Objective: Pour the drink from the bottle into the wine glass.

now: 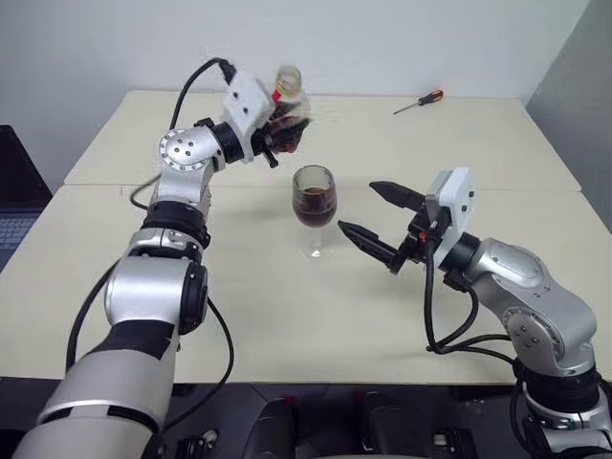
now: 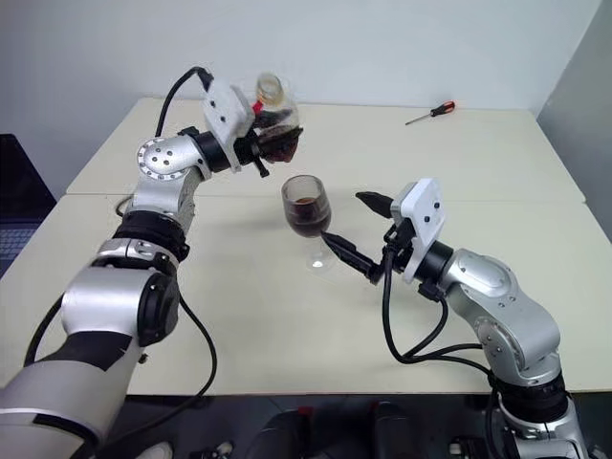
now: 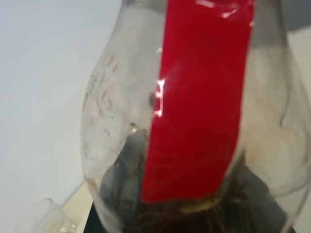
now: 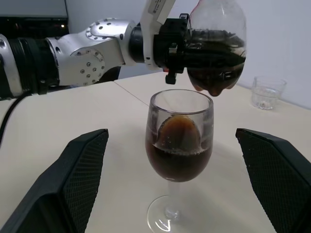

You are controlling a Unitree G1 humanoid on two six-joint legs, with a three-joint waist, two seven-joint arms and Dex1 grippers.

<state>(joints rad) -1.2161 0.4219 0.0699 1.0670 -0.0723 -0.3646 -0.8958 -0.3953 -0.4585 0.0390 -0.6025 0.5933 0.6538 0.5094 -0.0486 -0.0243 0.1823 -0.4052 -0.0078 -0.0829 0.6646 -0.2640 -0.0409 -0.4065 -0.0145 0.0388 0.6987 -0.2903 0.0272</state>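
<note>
Up in the upper centre of the left eye view, the left end effector (image 1: 283, 137) is clamped tight on the bottle (image 1: 288, 107), which hangs in the air above and slightly behind the wine glass (image 1: 314, 206), apart from it. The bottle stands roughly upright with its neck upward, and the last of the drink (image 4: 216, 65) sits dark in its lower belly, where the black fingers press the clear plastic from both sides. From the left wrist view the red strip (image 3: 199, 97) runs down the clear wall of the bottle, with dark liquid pooled beneath it. The wine glass stands upright on the pale worktop (image 1: 287, 325) near the middle of the frame, its bowl about half full of dark brown liquid with a ring of foam at the surface. To the right of the glass, the right end effector (image 1: 380, 220) hangs well above the worktop with its two black fingers spread wide and nothing between them; one finger tip (image 1: 352, 230) comes close beside the bowl of the glass, though contact cannot be told. A clear tumbler (image 4: 267, 92) stands on the worktop beyond the glass in the right wrist view, and a red-handled screwdriver (image 1: 419, 102) lies near the far edge at upper right
</note>
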